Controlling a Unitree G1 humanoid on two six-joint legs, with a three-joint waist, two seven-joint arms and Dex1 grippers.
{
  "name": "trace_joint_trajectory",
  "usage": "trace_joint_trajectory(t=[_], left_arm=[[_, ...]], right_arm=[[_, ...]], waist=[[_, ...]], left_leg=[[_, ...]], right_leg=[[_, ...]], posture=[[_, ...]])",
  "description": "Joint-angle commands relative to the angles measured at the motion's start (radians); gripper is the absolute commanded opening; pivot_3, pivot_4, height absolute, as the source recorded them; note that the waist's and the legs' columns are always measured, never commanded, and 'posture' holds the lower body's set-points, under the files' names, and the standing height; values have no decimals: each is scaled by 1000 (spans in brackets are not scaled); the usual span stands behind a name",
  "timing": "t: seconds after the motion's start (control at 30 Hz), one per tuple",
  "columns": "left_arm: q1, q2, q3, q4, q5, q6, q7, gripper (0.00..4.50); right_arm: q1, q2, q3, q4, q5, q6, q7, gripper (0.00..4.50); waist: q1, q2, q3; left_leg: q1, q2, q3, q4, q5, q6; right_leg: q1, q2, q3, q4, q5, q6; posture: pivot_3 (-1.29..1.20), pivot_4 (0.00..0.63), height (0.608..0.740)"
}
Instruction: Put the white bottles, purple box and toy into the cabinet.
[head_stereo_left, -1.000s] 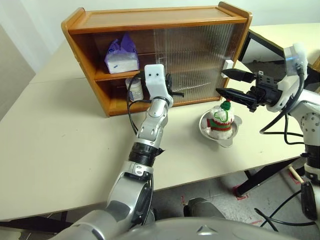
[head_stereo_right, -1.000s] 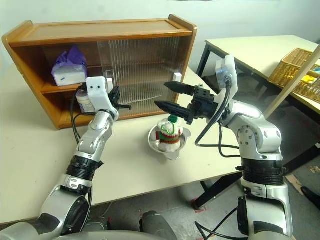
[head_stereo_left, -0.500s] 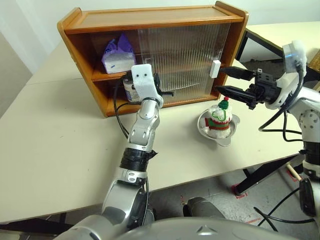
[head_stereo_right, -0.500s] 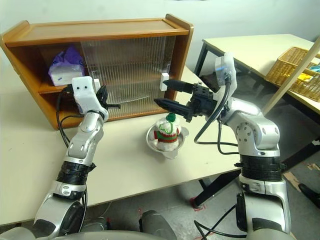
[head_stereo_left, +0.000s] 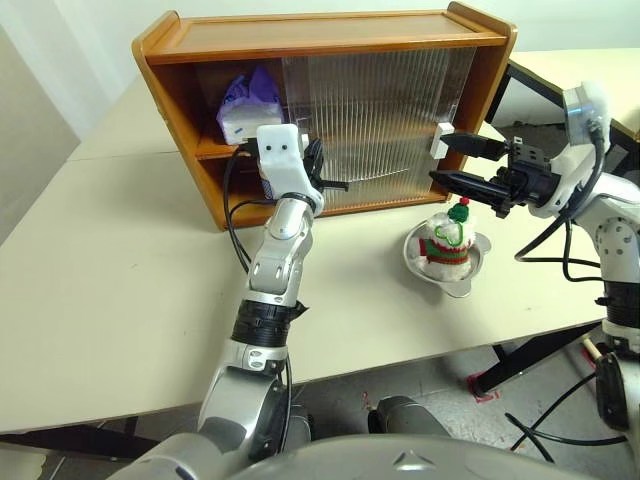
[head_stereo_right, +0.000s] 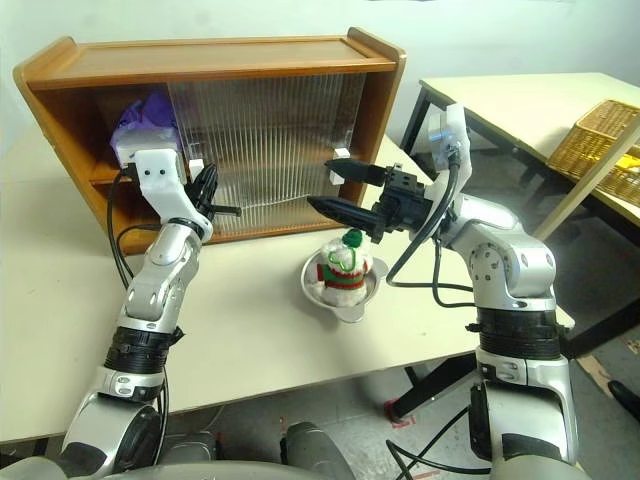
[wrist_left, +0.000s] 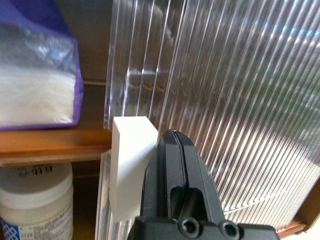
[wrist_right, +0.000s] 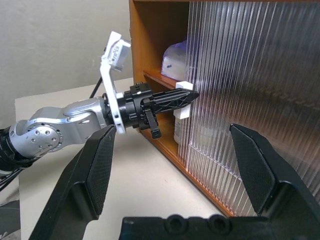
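The cabinet (head_stereo_left: 320, 30) stands at the back of the table. On its upper shelf lies the purple box (head_stereo_left: 250, 103). One white bottle (wrist_left: 35, 200) sits on the lower shelf, beside the edge of the ribbed sliding door (head_stereo_left: 375, 120). My left gripper (head_stereo_left: 338, 184) is shut, its fingertips pressed against that door next to a white handle (wrist_left: 129, 160). The toy (head_stereo_left: 447, 238) sits in a steel bowl (head_stereo_left: 470, 275) in front of the cabinet's right end. My right gripper (head_stereo_left: 438, 158) hangs open just above the toy, holding nothing, pointing left across the door.
A second white handle (head_stereo_left: 438, 140) sits on the door near my right gripper's upper finger. A black-framed table (head_stereo_right: 500, 100) with a wicker basket (head_stereo_right: 600, 140) stands to the right. The tabletop (head_stereo_left: 120, 270) in front of the cabinet's left half is bare.
The ribbed door has slid left, covering more of the shelves, with my shut left gripper moving left along it. The right gripper and toy kept their places. The camera shifted.
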Motion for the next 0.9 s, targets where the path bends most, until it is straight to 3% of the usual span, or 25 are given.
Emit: trace_joint_trajectory(t=[0.03,0.9], left_arm=[[26,-1,31,-16,2,25,31,31],[52,64,211,-8,40,38,276,31]], right_arm=[[-12,-4,8,3,-14,-12,10,4500],[-30,9,16,19,-25,-12,15,4500]], waist=[[1,0,0],[-1,-1,1]], left_leg=[[0,0,0,0,0,0],[10,-1,-2,-1,1,1]], right_leg=[[0,0,0,0,0,0],[5,1,0,2,3,-4]], posture=[[-116,0,740],[-96,6,740]])
